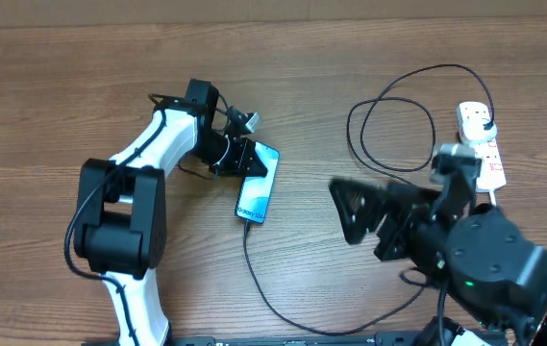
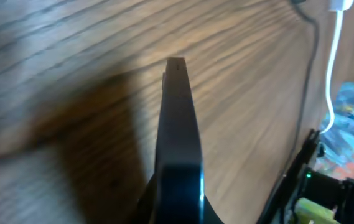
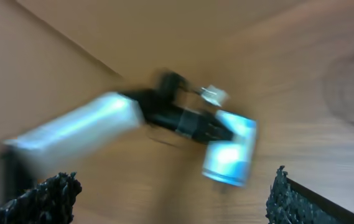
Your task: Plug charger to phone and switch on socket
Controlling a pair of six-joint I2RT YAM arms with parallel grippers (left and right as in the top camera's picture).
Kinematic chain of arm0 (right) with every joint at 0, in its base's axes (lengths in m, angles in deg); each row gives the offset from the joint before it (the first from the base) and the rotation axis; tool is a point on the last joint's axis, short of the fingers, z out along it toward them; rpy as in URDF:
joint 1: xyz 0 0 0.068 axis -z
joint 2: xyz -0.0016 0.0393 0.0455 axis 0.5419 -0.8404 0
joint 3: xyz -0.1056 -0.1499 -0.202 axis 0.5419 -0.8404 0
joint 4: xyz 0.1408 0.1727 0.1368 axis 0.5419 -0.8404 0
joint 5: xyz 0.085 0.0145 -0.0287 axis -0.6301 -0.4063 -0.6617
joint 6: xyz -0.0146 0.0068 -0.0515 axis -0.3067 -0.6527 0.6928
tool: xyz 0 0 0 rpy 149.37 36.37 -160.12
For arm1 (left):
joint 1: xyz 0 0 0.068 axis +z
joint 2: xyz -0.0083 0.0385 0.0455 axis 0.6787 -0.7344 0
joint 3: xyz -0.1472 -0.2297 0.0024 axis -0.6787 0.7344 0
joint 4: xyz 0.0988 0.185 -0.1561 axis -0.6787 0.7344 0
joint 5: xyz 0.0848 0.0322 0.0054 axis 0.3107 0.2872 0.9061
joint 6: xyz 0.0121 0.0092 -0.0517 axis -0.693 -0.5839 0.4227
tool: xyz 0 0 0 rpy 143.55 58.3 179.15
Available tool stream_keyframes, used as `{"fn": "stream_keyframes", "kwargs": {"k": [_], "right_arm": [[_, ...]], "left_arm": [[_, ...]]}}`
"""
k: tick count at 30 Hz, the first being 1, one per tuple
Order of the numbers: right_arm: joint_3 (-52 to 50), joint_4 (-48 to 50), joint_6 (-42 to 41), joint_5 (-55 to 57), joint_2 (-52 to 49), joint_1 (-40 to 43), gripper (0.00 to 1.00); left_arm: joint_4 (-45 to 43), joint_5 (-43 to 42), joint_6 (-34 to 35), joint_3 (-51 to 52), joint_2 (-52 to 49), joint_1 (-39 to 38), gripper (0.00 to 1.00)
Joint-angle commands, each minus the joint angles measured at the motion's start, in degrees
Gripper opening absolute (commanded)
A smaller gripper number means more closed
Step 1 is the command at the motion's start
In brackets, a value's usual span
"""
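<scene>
The phone (image 1: 258, 190) is held above the wooden table with its blue screen lit. My left gripper (image 1: 237, 157) is shut on its far end. In the left wrist view the phone (image 2: 177, 124) shows edge-on between the jaws (image 2: 178, 208). The charger's thin black cable (image 1: 254, 264) meets the phone's near end, runs along the front, then loops (image 1: 398, 125) to a white plug (image 1: 483, 119) in the white socket strip (image 1: 489, 159). My right gripper (image 1: 350, 213) is open and empty, blurred, between phone and strip. Its view shows the phone (image 3: 229, 149) beyond its fingers (image 3: 170, 199).
The strip's thick white lead (image 2: 331, 74) and a stretch of black cable (image 2: 312, 56) show at the right of the left wrist view. The left arm's white link (image 3: 77, 130) shows in the right wrist view. The table's back edge (image 1: 273, 12) runs along the top.
</scene>
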Motion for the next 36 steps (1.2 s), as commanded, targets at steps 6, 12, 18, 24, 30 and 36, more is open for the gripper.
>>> {"fn": "stream_keyframes", "kwargs": {"k": [6, 12, 18, 24, 30, 36], "right_arm": [[1.1, 17.2, -7.5, -13.2, 0.2, 0.1, 1.0], [1.1, 18.1, -7.4, -13.3, 0.2, 0.1, 1.0], [1.1, 18.0, -4.4, -13.3, 0.2, 0.1, 1.0], [1.1, 17.6, -3.8, -12.4, -0.1, 0.1, 1.0], [1.1, 17.9, -3.8, -12.4, -0.1, 0.1, 1.0], [1.1, 17.2, -3.8, -12.4, -0.2, 0.1, 1.0]], "left_arm": [[-1.9, 6.5, 3.2, -1.4, -4.0, 0.4, 0.04], [-5.5, 11.8, 13.4, -1.4, -4.1, 0.4, 0.04], [-7.0, 13.2, 16.8, -1.4, -4.1, 0.4, 0.06], [-6.7, 14.5, 16.5, -1.2, -4.1, 0.4, 0.08], [-6.6, 14.9, 16.5, -1.2, -4.1, 0.3, 0.11], [-6.5, 14.8, 15.0, -1.2, -4.1, 0.3, 0.21]]}}
